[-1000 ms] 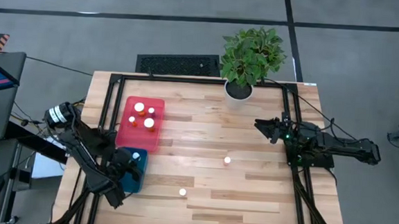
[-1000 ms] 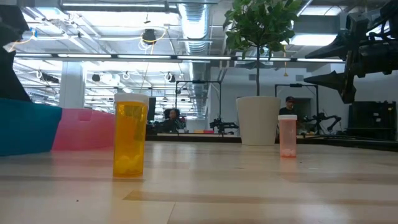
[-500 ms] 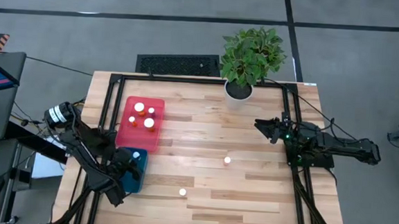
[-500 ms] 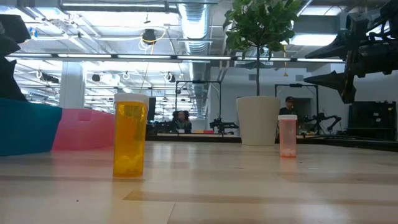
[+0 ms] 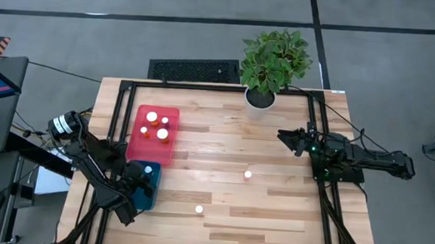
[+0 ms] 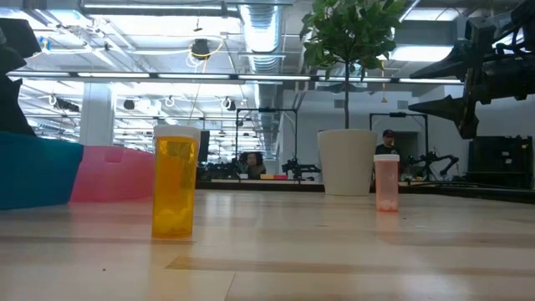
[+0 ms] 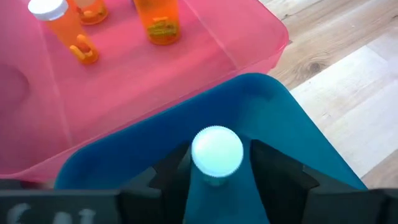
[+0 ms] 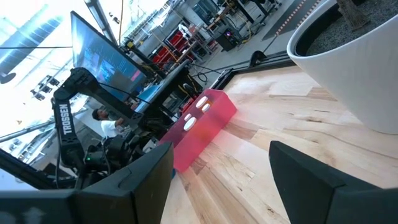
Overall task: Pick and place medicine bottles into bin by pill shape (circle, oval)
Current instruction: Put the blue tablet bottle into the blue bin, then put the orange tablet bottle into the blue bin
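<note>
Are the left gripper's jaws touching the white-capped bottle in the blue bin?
Not touching. The left wrist view shows the left gripper with both jaws open around the bottle, a gap beside it, in the blue bin.

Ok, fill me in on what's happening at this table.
The left end effector releases a white-capped bottle in the blue bin, beside the red bin that already has bottles in it. Two bottles stand loose on the table. The right end effector waits open near the plant.

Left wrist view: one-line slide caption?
Left gripper releases a white-capped bottle in the blue bin, beside the pink bin.
</note>
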